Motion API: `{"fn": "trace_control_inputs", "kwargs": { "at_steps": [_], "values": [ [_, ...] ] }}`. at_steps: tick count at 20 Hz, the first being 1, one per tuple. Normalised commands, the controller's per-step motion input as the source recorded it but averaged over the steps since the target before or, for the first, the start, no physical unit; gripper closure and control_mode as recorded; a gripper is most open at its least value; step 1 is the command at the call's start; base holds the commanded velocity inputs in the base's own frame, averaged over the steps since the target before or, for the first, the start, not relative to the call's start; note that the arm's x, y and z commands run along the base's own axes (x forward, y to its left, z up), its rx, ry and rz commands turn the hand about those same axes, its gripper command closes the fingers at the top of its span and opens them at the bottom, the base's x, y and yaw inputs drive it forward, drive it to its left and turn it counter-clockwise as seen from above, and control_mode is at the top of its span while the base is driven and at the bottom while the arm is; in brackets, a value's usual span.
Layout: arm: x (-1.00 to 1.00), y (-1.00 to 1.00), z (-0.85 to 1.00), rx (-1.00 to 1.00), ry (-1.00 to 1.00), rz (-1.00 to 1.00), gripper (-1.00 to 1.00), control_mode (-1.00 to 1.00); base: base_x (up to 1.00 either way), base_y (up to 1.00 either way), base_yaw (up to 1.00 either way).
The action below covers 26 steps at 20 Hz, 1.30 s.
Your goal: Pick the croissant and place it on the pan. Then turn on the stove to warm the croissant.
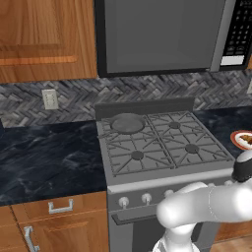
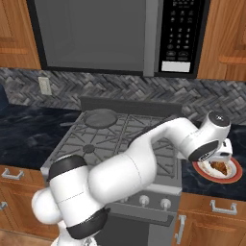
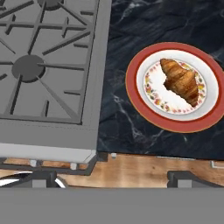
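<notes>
The croissant (image 3: 180, 82), a small orange-brown pastry, lies on a white plate with an orange-red rim (image 3: 175, 127) on the dark counter right of the stove (image 3: 48, 65). My gripper (image 3: 114, 177) hovers above the counter's front edge, off to one side of the plate. It is open, with the fingertips (image 3: 43, 177) wide apart and nothing between them. In the right base view my hand (image 2: 216, 144) hangs just over the plate (image 2: 235, 174) and the croissant (image 2: 220, 166). The pan (image 1: 128, 123), a shallow grey skillet, sits on the stove's back left burner (image 2: 101, 116).
A grey microwave (image 1: 162, 34) hangs over the stove. Round knobs (image 1: 146, 198) run along the stove's front. Dark marble counter (image 1: 44, 152) lies on both sides, with wooden cabinets (image 1: 59, 206) below and above. My own arm (image 2: 144, 163) crosses the stove's right half.
</notes>
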Motion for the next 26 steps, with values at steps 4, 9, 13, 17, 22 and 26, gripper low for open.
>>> {"fn": "trace_control_inputs", "kwargs": {
  "at_steps": [4, 9, 13, 17, 22, 26],
  "values": [
    [0.15, -0.19, -0.21, 0.0, 0.0, 0.05, -1.0, -1.0, 0.0, 0.0, 0.0],
    [0.18, -0.15, -0.18, 0.0, 0.0, 0.08, -1.0, -1.0, 0.0, 0.0, 0.0],
    [0.18, -0.14, -0.12, 0.0, 0.02, 0.07, -1.0, -1.0, 0.0, 0.0, 0.0],
    [0.17, -0.13, -0.11, 0.0, 0.06, 0.05, -1.0, -1.0, 0.0, 0.0, 0.0],
    [0.16, -0.11, -0.16, 0.0, 0.07, 0.04, -1.0, -1.0, 0.0, 0.0, 0.0],
    [0.16, -0.1, -0.18, 0.0, 0.02, 0.03, -1.0, -1.0, 0.0, 0.0, 0.0]
  ]
}}
